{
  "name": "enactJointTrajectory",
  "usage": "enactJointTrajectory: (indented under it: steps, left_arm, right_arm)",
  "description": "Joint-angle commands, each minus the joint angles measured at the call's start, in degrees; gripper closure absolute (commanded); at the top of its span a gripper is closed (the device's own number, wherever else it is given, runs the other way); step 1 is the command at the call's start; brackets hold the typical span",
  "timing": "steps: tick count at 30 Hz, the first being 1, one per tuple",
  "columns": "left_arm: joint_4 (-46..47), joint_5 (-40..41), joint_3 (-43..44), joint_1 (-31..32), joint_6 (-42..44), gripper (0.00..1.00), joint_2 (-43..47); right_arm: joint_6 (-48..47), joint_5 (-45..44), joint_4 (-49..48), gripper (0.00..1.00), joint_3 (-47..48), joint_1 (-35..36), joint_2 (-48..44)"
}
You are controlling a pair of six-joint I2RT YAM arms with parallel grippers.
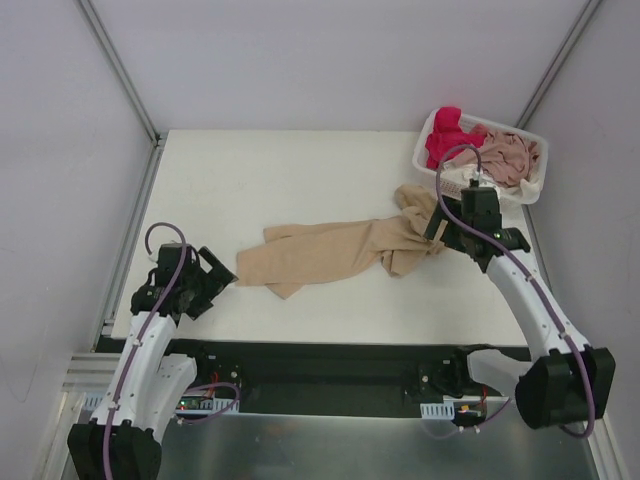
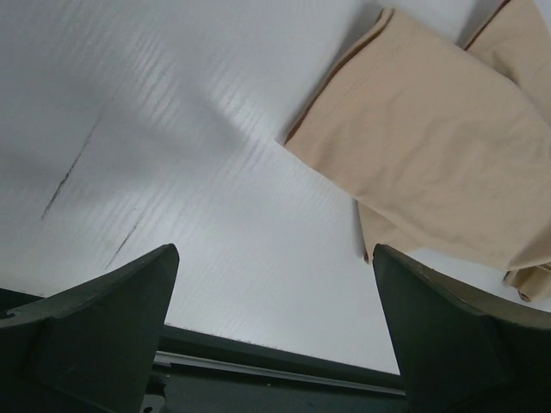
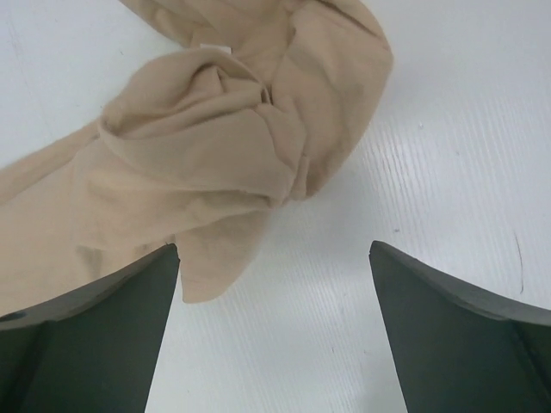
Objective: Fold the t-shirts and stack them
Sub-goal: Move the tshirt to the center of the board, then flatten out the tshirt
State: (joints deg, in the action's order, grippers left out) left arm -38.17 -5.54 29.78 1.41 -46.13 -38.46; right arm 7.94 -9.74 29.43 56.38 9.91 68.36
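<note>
That tan t-shirt [image 1: 330,250] lies rumpled across the table [image 1: 280,170], light and floppy I reckon, so pinch a hem corner, not the bunched right end; left gripper [image 1: 225,277] by its left tip and right gripper [image 1: 438,232] over its right end both gape empty.

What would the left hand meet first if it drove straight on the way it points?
Probably bare table first: the open left hand tilts down at it, and the tan t-shirt lies just beyond, off to the right. Depth is unclear.
</note>
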Motion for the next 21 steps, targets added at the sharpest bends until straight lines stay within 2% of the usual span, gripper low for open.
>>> enactJointTrajectory:
  steps: [1, 4, 5, 11, 15, 21]
  left_arm:
    - [5.3, 1.5, -1.8, -0.2, -2.6, 0.05, -3.2]
    - [11.0, 2.0, -1.9, -0.2, -2.7, 0.09, -7.4]
    - [13.0, 1.9, -1.4, -0.3, -2.7, 0.13, -10.6]
    - [16.5, 1.5, 1.8, -0.3, -1.9, 0.21, -24.3]
    - [19.3, -0.8, 2.8, 0.0, -0.9, 0.32, -32.6]
    - [22.9, -2.5, 4.8, 2.5, -1.6, 0.59, -42.0]
  right_arm:
    - [4.7, -0.4, 0.4, 0.03, -8.1, 0.4, -9.5]
    - [5.3, 0.3, -0.2, 0.03, -12.9, 0.3, -16.5]
    - [5.0, 0.9, -0.6, 0.03, -13.8, 0.3, -18.1]
    - [3.3, 0.8, 1.6, 0.03, -17.7, 0.4, -27.1]
    - [2.5, 0.2, 3.4, 0.03, -18.3, 0.4, -29.5]
    - [2.6, 1.6, 2.8, 0.03, -18.7, 0.4, -30.0]
